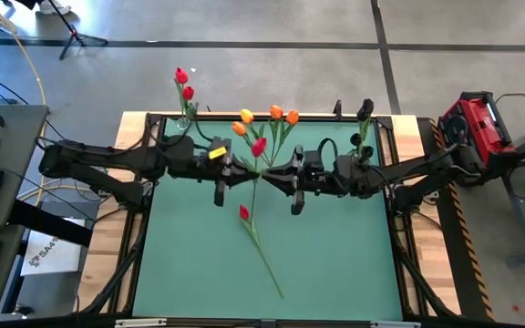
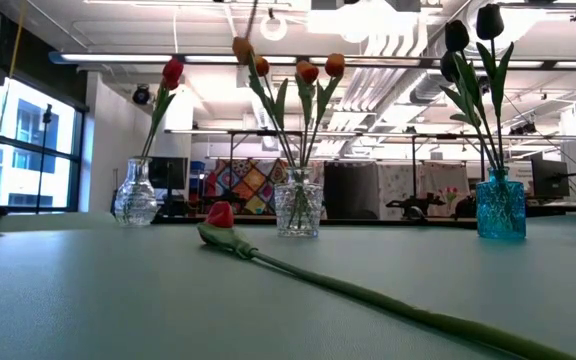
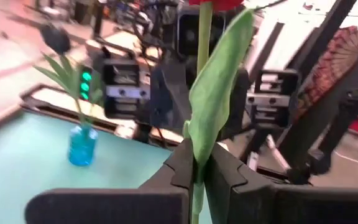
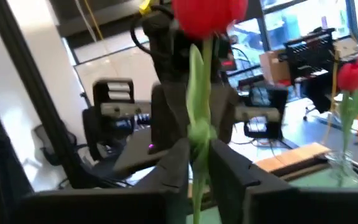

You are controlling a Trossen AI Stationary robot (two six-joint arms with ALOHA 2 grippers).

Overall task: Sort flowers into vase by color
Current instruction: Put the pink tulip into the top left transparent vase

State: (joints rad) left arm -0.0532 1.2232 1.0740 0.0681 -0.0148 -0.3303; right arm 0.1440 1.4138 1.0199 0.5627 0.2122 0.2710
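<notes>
Nearest me, one red tulip (image 1: 243,212) lies flat mid-worktop (image 1: 335,264), stem running toward the front edge. Above it, both arms meet over the worktop's centre w/ a second red tulip (image 1: 259,147) upright between them: left pincer (image 3: 194,171) clamped tight on its stem, right pincer (image 4: 197,163) also around the stem, narrow, fingers touching it. Farther back, three vases: clear w/ reds (image 2: 136,195), clear w/ oranges (image 2: 298,208), blue w/ dark heads (image 2: 500,207).
</notes>
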